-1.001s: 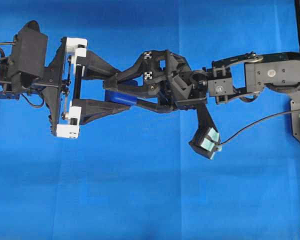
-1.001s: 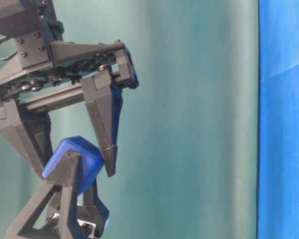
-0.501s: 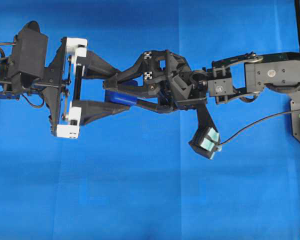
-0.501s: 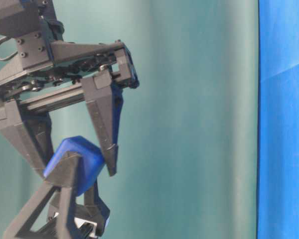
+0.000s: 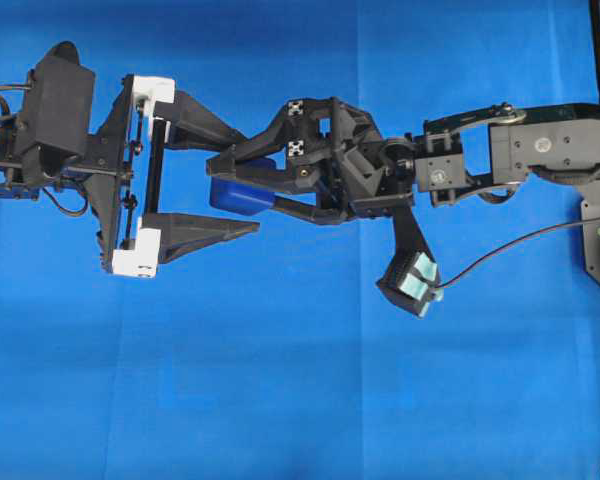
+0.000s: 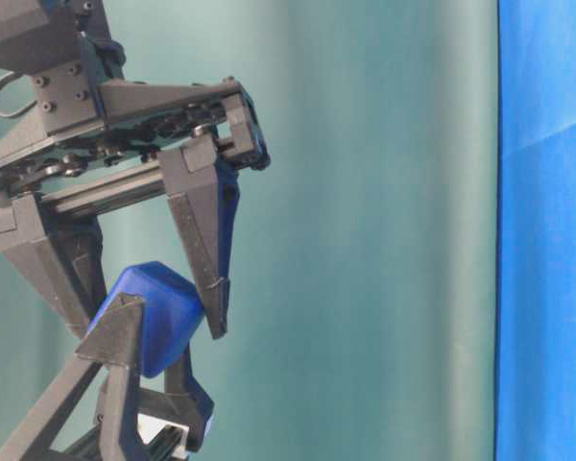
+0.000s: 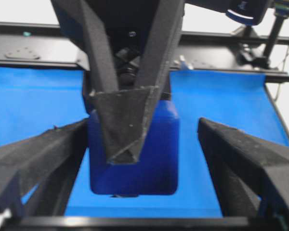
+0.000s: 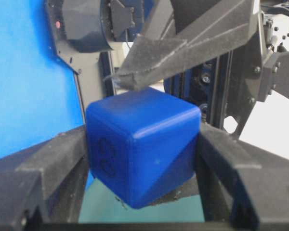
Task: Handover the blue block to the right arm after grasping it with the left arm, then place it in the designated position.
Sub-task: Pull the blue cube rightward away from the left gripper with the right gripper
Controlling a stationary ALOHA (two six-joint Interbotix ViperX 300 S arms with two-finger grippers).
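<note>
- The right gripper is clenching the blue block between its two black fingers, holding it in the air above the blue cloth.
- In the right wrist view the block is sitting squarely between the two fingers, touching both, with a faint ring-shaped mark showing on its left face.
- The left gripper is standing released: its jaws are spread wide, one finger passing above the block and the other below it in the overhead view, and neither is pressing on it there.
- In the left wrist view the block is sitting between the left gripper's fingers, with a clear gap on the right side; on the left side I cannot tell whether the finger is touching it.
- The two grippers are facing each other tip to tip near the middle of the overhead view, the left one with white blocks at its finger bases and the right one black with small white patterned markers.
- In the table-level view the block is showing up between crossed black fingers against a teal backdrop.
- A black cable is trailing from the right arm across the cloth.
</note>
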